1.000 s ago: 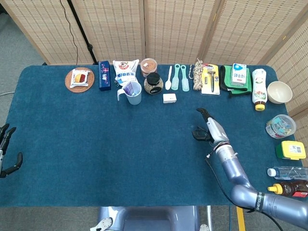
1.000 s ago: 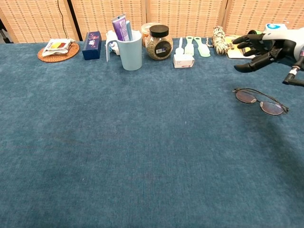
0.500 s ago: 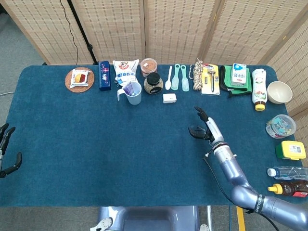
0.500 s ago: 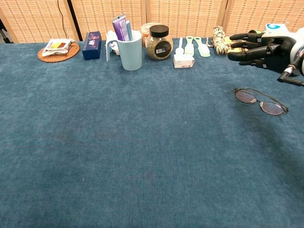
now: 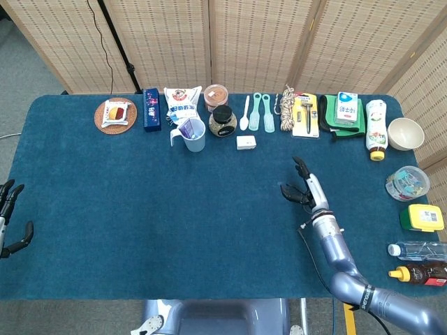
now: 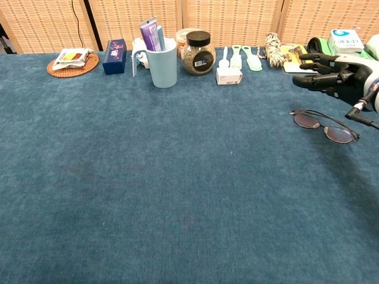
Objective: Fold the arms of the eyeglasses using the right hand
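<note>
Dark thin-framed eyeglasses [image 6: 324,125] lie flat on the blue table [image 6: 148,195] at the right of the chest view. I cannot tell how their arms lie. My right hand [image 6: 334,74] hovers just above and behind them with fingers extended and apart, holding nothing. In the head view the same right hand [image 5: 307,190] sits right of the table's centre and covers the glasses. My left hand [image 5: 10,216] hangs at the table's far left edge, fingers apart and empty.
Along the back edge stand a woven coaster [image 5: 114,115], a blue box [image 5: 151,109], a light-blue cup [image 5: 193,134], a jar [image 5: 223,121], a small white box [image 5: 246,142], rope, a carton and a bowl [image 5: 406,133]. Containers and bottles [image 5: 418,250] line the right edge.
My right hand has stayed nearly in place over the glasses, fingers still spread. The glasses and the left hand have not moved.
</note>
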Action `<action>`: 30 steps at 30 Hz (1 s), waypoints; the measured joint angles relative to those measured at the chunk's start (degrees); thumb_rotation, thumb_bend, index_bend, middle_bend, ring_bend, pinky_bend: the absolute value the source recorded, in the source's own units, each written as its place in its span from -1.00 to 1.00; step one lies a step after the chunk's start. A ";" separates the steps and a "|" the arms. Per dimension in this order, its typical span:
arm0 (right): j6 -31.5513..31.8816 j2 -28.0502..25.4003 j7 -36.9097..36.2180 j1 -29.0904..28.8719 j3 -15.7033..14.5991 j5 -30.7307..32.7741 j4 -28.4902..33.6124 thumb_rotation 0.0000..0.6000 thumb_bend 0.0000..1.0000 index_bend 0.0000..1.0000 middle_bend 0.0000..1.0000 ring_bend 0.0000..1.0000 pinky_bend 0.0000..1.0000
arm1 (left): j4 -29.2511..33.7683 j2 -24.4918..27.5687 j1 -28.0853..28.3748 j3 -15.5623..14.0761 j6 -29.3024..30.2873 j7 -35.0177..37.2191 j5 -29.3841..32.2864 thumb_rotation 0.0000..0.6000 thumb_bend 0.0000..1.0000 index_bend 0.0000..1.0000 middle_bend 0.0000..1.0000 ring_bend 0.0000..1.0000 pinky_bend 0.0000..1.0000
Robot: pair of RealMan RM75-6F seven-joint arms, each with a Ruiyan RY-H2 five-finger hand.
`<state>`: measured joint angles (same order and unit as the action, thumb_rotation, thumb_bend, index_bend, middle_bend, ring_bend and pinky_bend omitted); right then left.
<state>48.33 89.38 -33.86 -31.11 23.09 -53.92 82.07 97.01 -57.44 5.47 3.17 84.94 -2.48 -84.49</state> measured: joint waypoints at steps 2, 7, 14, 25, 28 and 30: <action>0.12 0.66 -0.58 0.14 0.01 -0.18 -0.95 1.00 -0.11 -1.00 -1.00 -1.00 -1.00 | 0.07 0.07 -0.02 0.01 -0.01 -0.01 0.07 0.28 0.01 -0.86 -1.00 -1.00 -0.94; 0.07 2.17 -1.57 0.31 0.08 -0.46 -3.43 1.00 -0.10 -1.00 -1.00 -1.00 -1.00 | 0.22 0.29 -0.12 0.00 0.08 -0.08 0.13 0.28 0.01 -0.86 -1.00 -1.00 -0.94; 0.56 5.18 -2.02 0.24 0.46 -0.56 -6.10 1.00 -0.10 -1.00 -1.00 -1.00 -1.00 | 0.23 0.43 -0.20 -0.04 0.08 0.01 0.16 0.28 0.01 -0.86 -1.00 -1.00 -0.94; 2.21 8.89 -1.42 -0.04 1.27 -0.72 -8.63 1.00 -0.08 -1.00 -1.00 -1.00 -1.00 | -0.52 0.66 -0.66 -0.11 0.32 0.89 0.52 0.28 0.01 -0.86 -1.00 -1.00 -0.94; 2.46 9.56 -1.49 0.13 1.40 -0.90 -8.99 1.00 -0.08 -1.00 -1.00 -1.00 -1.00 | -0.67 0.64 -0.76 -0.16 0.36 1.07 0.53 0.28 0.01 -0.86 -1.00 -1.00 -0.94; 2.45 9.89 -1.60 0.24 1.39 -1.03 -9.20 1.00 -0.08 -1.00 -1.00 -1.00 -1.00 | -0.71 0.65 -0.82 -0.19 0.39 1.17 0.52 0.28 0.01 -0.86 -1.00 -1.00 -0.94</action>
<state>50.78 99.27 -35.46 -30.87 24.49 -54.95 72.87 96.30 -56.80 4.65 2.98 85.33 -1.31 -83.97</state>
